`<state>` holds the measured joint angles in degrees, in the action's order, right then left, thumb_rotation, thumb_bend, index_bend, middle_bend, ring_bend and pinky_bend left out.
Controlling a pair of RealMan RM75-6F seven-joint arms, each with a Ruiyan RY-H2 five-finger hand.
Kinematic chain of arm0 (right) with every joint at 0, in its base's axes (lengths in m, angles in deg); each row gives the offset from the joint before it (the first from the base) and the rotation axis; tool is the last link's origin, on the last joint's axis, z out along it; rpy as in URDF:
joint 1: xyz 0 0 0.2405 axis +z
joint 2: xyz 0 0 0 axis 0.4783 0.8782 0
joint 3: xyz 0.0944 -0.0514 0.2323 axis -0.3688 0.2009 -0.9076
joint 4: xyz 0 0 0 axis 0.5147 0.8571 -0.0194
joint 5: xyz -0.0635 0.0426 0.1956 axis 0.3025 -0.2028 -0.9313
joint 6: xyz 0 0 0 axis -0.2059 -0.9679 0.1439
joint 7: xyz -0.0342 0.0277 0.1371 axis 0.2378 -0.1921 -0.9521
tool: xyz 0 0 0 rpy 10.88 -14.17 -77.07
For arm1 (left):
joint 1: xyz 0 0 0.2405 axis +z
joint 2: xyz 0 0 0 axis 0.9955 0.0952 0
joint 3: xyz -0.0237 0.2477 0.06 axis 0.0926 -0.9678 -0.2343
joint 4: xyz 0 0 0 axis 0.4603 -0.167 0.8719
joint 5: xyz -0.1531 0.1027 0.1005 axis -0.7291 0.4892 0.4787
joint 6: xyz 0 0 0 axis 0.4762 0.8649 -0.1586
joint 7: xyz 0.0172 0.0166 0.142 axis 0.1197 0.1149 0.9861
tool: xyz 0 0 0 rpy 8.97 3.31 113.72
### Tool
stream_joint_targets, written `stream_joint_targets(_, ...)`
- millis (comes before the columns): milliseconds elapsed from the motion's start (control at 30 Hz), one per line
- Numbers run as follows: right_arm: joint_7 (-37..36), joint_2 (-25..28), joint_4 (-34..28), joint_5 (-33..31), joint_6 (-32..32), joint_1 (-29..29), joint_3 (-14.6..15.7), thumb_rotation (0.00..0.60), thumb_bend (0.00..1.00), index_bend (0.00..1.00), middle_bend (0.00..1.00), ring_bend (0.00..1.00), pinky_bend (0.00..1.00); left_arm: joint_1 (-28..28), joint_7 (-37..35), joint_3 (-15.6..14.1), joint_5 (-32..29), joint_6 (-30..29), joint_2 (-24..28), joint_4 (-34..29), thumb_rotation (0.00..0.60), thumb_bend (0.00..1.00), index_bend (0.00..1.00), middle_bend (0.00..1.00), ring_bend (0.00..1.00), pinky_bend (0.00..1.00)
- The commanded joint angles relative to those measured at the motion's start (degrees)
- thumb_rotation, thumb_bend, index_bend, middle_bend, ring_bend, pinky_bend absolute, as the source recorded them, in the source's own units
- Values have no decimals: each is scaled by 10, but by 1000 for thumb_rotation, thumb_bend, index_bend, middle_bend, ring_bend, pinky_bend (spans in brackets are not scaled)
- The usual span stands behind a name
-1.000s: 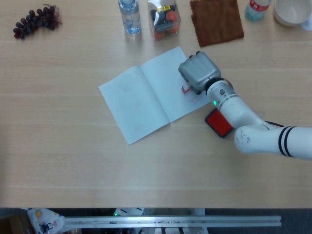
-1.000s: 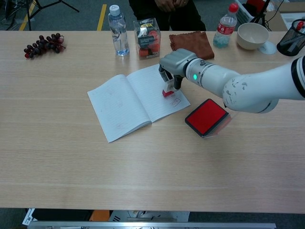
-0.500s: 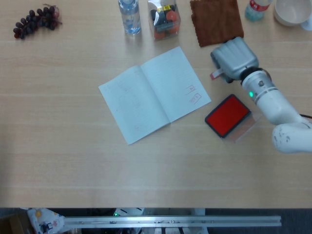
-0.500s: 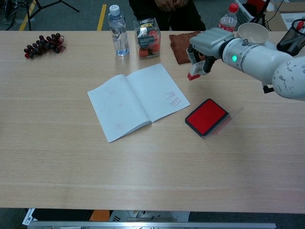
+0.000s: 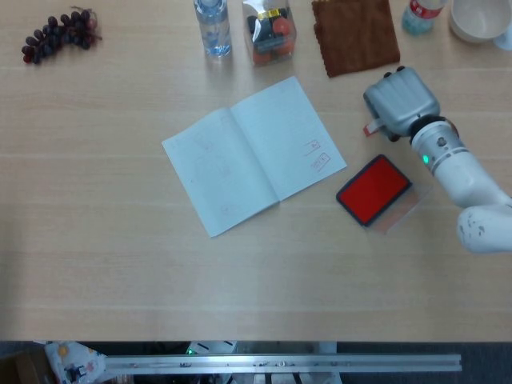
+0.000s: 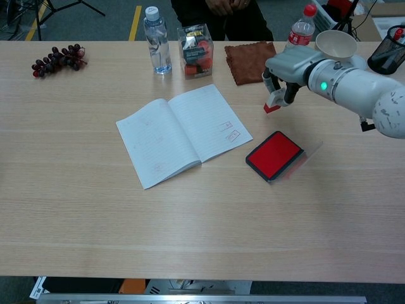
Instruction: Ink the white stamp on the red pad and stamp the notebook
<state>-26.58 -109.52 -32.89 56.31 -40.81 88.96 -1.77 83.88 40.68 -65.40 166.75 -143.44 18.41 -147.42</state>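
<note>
My right hand (image 6: 288, 71) (image 5: 400, 100) holds the white stamp (image 6: 274, 100) (image 5: 373, 128), its red face down, just above the table right of the notebook. The open notebook (image 6: 180, 132) (image 5: 250, 152) lies mid-table with two red stamp marks (image 6: 228, 130) (image 5: 315, 154) on its right page. The red ink pad (image 6: 274, 154) (image 5: 374, 189) sits open in front of the hand, its clear lid (image 6: 304, 158) lying at its right side. My left hand does not show in either view.
Along the far edge stand a water bottle (image 6: 155, 40), a clear box of snacks (image 6: 194, 50), a brown cloth (image 6: 252, 56), a second bottle (image 6: 300, 26), a white bowl (image 6: 335, 45) and a black pen cup (image 6: 386, 57). Dark grapes (image 6: 58, 59) lie far left.
My right hand lifted the stamp off the notebook's right page, leaving a second red mark, and carried it right and back toward the area behind the ink pad.
</note>
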Motion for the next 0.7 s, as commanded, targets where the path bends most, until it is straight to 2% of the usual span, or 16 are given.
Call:
stream_joint_targets(33,5,-12,13,0,3,-3,6,600,349,769,532,353,317,0,1,0,0,1,0,0,600,314,202,131,183,215)
stream_joint_targets(300,-3,-49,60,5,11,-13,5,600,347,762,517,356,317,0,2,-3,-1,3,-1,-1,600,314,203,131,183,216)
stream_joint_targets(700,-21,-85,105,25,24,-22,-9,600,334,690,478,321,318,-2,4,-4,-3,9,-2,0,600,314,203,131,183,216)
